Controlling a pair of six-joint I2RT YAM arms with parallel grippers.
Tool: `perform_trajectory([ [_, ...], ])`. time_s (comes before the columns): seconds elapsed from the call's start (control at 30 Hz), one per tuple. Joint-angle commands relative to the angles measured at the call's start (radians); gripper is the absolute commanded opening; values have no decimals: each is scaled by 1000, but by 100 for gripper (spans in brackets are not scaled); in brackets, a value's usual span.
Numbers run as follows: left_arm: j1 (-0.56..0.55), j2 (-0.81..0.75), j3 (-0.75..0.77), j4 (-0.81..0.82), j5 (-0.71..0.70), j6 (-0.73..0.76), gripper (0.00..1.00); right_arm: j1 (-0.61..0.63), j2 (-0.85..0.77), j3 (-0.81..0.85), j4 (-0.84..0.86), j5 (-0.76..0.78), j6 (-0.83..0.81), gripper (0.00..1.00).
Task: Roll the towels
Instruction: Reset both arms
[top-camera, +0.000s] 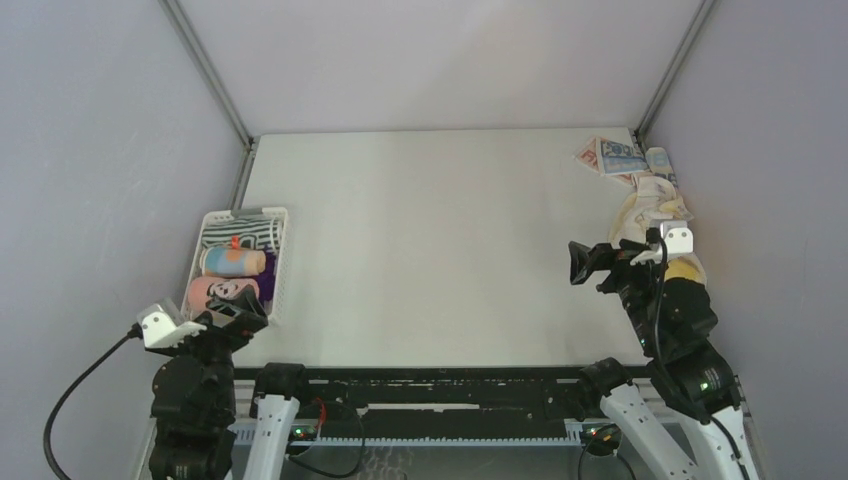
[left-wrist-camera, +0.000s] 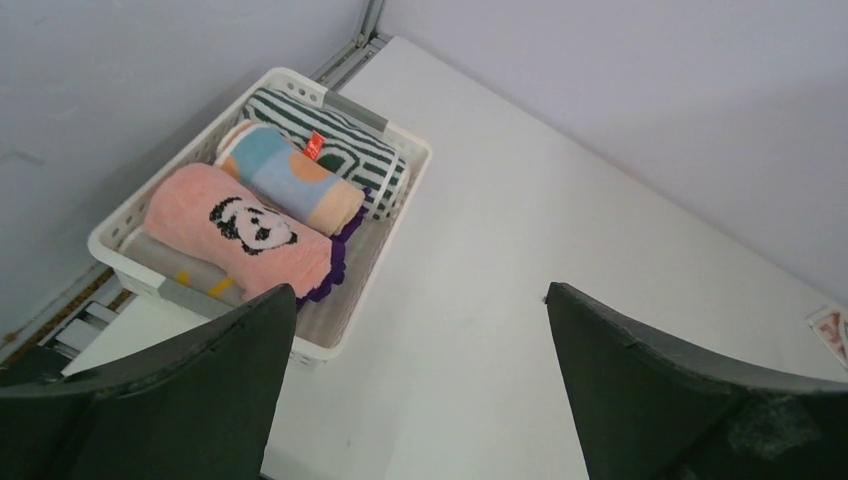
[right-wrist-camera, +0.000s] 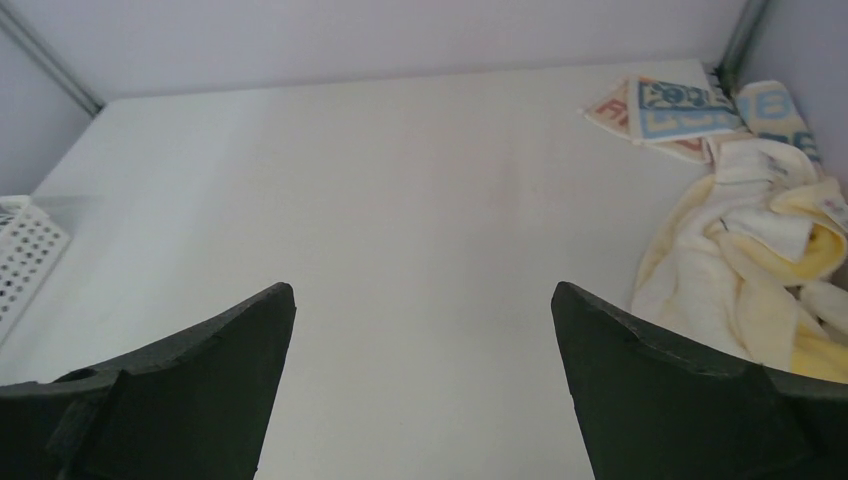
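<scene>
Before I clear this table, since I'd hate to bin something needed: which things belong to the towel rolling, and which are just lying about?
Job:
cream-yellow towel, crumpled
blue-printed towel
rolled: pink panda towel, light-blue-and-orange towel, striped towel
purple towel, edge showing beneath them

Lying about:
white basket, merely holding the rolls

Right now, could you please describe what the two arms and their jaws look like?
Both the left arm and right arm are mostly black, with white lower links near the bases. Each wrist carries a small white camera block, and a black cable runs from each. The jaws are dark, matte, broad wedges tapering to blunt tips.
</scene>
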Motion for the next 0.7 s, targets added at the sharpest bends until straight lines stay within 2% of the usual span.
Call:
perform_trajectory([
  [0.0,-6,-87,-91,86,44,-42,100,-4,-61,-67,-12,106,-40,100],
  [0.3,-6,-91,-164,158,119,-55,100,-3,-90,-101,0,116,-43,100],
  [0.67,-6,-88,-163,156,109,-59,100,-3,-98,-110,7,110,-49,100],
])
